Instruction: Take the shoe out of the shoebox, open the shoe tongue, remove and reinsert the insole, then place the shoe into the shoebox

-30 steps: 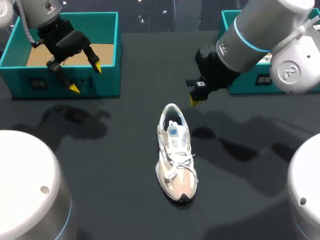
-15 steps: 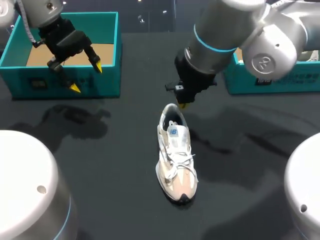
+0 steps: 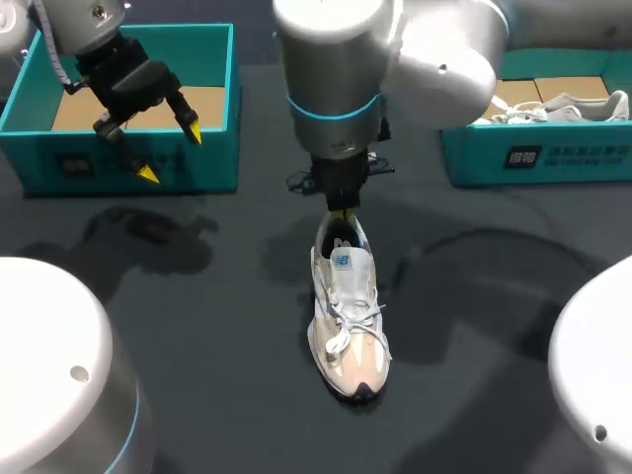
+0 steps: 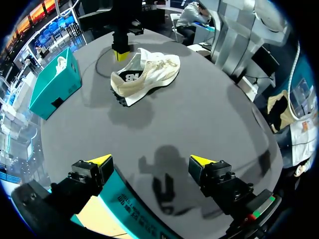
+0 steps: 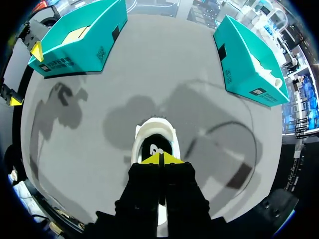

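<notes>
Left arm: I find my left gripper [image 3: 170, 151] at the far left of the black table [image 3: 197, 326]. It hangs over the near wall of the open teal cardboard shoebox with the brown floor [image 3: 212, 148]. Its yellow-tipped fingers stand wide apart, released, and hold nothing. In the left wrist view the box's near wall lies under and between the two fingers, and neither tip touches it.

Right arm: it enters from the right and reaches past the middle of the table. My right gripper [image 5: 160, 158] points straight down at the heel end of the white and beige lace-up sneaker [image 3: 348, 306]. In the right wrist view its two yellow tips are pressed together, clenched, and I see nothing between them. They sit directly above the shoe's opening, just behind the tongue. I cannot tell whether the tips touch the heel collar or stand just above it.

Task's thing: the sneaker rests upright on its sole at the centre of the table, outside both boxes and well apart from each. Its heel faces far and its toe faces near. The laces are tied.

Far right: a second teal shoebox [image 3: 533, 158] stands open, with another pale shoe [image 3: 553, 104] lying inside it.
</notes>
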`<action>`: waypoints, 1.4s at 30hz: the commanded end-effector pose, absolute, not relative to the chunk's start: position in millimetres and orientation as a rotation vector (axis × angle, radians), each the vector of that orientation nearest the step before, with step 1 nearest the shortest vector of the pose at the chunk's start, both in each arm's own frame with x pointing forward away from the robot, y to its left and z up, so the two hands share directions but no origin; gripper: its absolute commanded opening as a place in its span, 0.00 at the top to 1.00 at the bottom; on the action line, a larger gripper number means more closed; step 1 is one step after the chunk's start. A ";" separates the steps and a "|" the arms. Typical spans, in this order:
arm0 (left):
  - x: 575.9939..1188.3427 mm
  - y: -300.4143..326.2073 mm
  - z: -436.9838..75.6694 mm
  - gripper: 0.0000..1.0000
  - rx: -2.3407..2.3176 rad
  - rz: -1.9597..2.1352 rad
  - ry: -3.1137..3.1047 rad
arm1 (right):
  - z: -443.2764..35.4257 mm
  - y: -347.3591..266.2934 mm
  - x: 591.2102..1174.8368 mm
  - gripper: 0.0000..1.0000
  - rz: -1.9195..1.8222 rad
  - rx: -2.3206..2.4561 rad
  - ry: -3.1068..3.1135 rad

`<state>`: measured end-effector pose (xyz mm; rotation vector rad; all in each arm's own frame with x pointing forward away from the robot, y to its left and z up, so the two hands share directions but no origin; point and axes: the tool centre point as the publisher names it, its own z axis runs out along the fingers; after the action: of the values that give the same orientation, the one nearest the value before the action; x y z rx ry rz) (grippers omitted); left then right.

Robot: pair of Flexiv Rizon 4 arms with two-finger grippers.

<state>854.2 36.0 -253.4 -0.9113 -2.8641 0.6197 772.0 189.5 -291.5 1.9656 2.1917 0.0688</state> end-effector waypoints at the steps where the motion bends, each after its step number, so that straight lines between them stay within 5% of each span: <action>1: 854.3 36.2 -253.1 0.00 -0.912 0.615 -2.864 | -317.0 210.0 777.5 1.00 -0.239 1.880 1.970; 42: 854.3 36.2 -253.1 0.00 -0.912 0.615 -2.864 | -387.8 161.1 774.7 1.00 -0.329 2.006 1.939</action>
<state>854.2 36.1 -253.0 -0.9111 -2.8641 0.6181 774.4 164.5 -384.3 1.9975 1.9178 -0.3562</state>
